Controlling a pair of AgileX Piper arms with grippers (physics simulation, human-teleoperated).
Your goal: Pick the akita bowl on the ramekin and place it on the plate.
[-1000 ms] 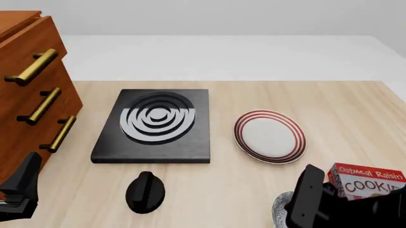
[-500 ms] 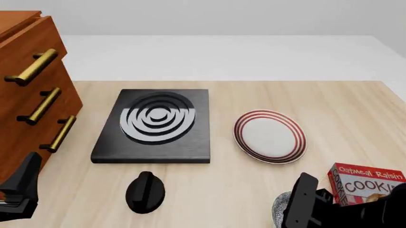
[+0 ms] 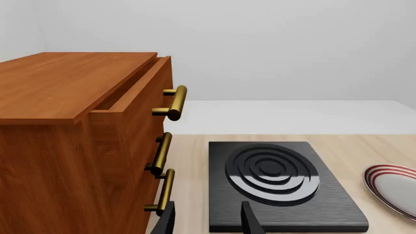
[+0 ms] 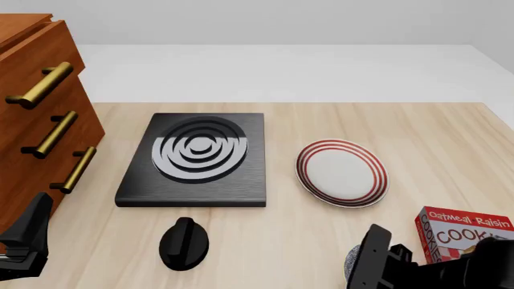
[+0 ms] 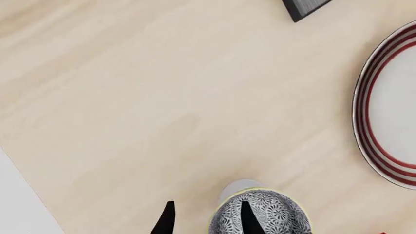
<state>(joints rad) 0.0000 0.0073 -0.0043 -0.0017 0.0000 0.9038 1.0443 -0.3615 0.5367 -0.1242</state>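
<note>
The front view looks forward and down over the tabletop [image 4: 418, 126] from above. The left wrist view sits low, facing level along the tabletop past the wooden drawer cabinet [image 3: 78, 146], near the stove [image 3: 279, 180]. The right wrist view looks almost straight down, close to the wood. All three views share the plate [image 4: 341, 173] [image 3: 393, 187] [image 5: 390, 122].

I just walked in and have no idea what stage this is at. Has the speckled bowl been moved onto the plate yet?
Not yet. The plate holds nothing, and the akita bowl sits on the white ramekin. In hand: the right gripper is right at the bowl, jaws open, one finger over its rim. Closing, lifting and carrying it to the plate are left. The left gripper is off near the stove.
</note>
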